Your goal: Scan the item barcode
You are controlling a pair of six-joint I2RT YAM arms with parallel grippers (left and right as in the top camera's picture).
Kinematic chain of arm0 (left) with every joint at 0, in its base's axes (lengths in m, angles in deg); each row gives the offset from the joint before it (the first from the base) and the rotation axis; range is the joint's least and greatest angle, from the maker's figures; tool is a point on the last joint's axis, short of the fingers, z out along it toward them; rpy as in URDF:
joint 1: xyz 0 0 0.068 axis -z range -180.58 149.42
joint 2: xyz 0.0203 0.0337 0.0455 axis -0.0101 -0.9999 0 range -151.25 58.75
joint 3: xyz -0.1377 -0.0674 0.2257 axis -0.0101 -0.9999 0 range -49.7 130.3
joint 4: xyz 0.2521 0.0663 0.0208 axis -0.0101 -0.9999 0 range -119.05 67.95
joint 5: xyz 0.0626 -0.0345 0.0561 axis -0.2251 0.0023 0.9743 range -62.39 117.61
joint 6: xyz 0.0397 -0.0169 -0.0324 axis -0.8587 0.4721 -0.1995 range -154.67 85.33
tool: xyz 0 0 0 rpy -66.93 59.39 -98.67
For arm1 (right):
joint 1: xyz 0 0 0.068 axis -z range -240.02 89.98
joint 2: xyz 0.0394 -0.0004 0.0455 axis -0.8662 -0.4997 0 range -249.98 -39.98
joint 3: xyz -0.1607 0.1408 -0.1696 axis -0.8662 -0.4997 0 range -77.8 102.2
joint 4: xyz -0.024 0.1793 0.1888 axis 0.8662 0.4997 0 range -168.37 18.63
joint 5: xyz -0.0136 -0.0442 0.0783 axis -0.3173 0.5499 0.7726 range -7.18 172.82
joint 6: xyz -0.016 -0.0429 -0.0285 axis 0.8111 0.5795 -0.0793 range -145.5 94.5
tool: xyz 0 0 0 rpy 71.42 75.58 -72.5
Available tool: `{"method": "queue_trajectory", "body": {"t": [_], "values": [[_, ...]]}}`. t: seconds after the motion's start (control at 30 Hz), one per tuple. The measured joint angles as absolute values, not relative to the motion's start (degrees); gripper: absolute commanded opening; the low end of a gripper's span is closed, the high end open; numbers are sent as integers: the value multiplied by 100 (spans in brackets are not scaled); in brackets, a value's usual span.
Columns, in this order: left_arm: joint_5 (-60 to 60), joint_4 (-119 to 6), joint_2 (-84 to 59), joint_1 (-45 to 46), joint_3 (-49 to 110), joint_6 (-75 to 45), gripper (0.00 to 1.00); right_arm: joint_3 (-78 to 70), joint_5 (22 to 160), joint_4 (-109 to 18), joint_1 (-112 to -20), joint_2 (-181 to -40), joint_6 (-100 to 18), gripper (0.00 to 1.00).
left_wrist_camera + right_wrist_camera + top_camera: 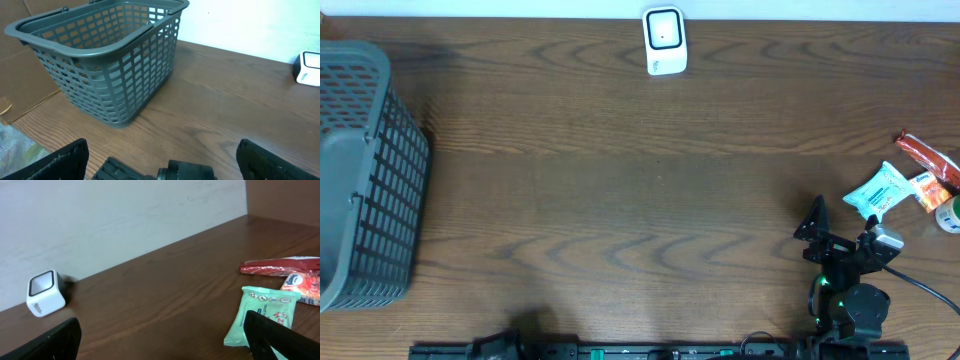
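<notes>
Both tools stand wide and hold nothing: the right gripper [162, 330] hovers low over the table [640, 200] with its jaws spread, and the left gripper [162, 150] is just as open at the near edge, facing the grey basket [100, 65]. The items to scan lie in a cluster at the right side. A green-and-white wipes pack [265, 302] is nearest the right gripper, with an orange-and-white packet [305, 285] right against its far corner and a red packet [280, 266] just behind. The scanner [46, 293] sits at the far edge, well apart from them, and a barcode is visible only on the orange-and-white packet. The main risk is probably the pickup. The wipes pack is soft and lies flat, so the fingers could skid over it or push it along the wood, and closing carelessly could catch the neighbouring packet too. A grip across the barcode would hide it from the scanner window, as would carrying the pack over with the wrong face turned. The scanner looks small and light, so a low or fast approach could knock it askew.
</notes>
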State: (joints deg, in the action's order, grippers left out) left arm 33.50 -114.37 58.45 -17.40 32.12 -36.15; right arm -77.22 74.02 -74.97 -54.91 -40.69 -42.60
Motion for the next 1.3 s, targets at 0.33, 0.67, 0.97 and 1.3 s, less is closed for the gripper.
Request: {"method": "queue_trajectory", "body": {"t": [0.33, 0.67, 0.97, 1.3], "values": [[3352, -11437, 5845, -1740, 3212, -3615, 94, -7724, 7402, -7497, -5491, -4069, -4219, 99], [3308, -11364, 5845, -1740, 3207, -3608, 94, -7724, 7402, -7497, -5491, -4069, -4214, 99], [1671, -8346, 5845, -1119, 1806, -3479, 94, -7724, 7409, -7499, -5491, -4069, -4192, 99], [1125, -4268, 5790, -570, -2145, -3291, 94, -7729, 7422, -7503, -5491, -4067, -4175, 99]]}}
